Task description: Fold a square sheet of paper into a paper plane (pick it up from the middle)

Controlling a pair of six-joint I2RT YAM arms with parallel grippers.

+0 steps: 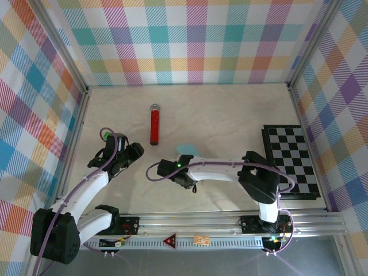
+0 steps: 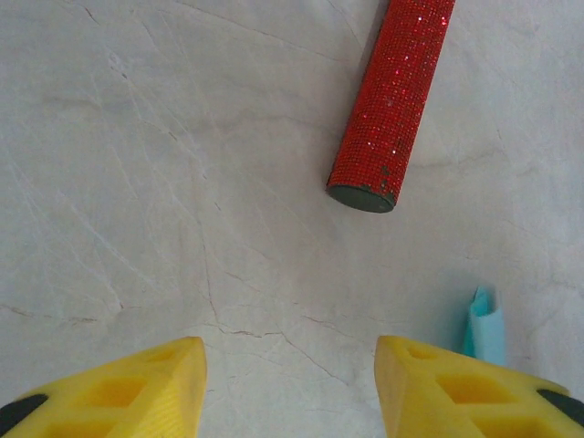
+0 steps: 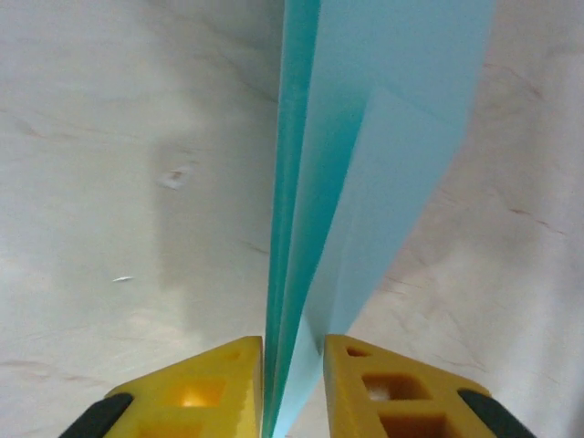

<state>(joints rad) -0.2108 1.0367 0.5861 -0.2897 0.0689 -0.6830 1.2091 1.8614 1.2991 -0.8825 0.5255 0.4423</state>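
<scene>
Here the paper plane (image 3: 392,91) stands edge-on inside the right pincer (image 3: 293,356).

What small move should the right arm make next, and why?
Probably open the right gripper wider and draw back. The paper plane already looks creased into a narrow dart between its fingers, and the left gripper hangs open nearby, holding nothing.
</scene>
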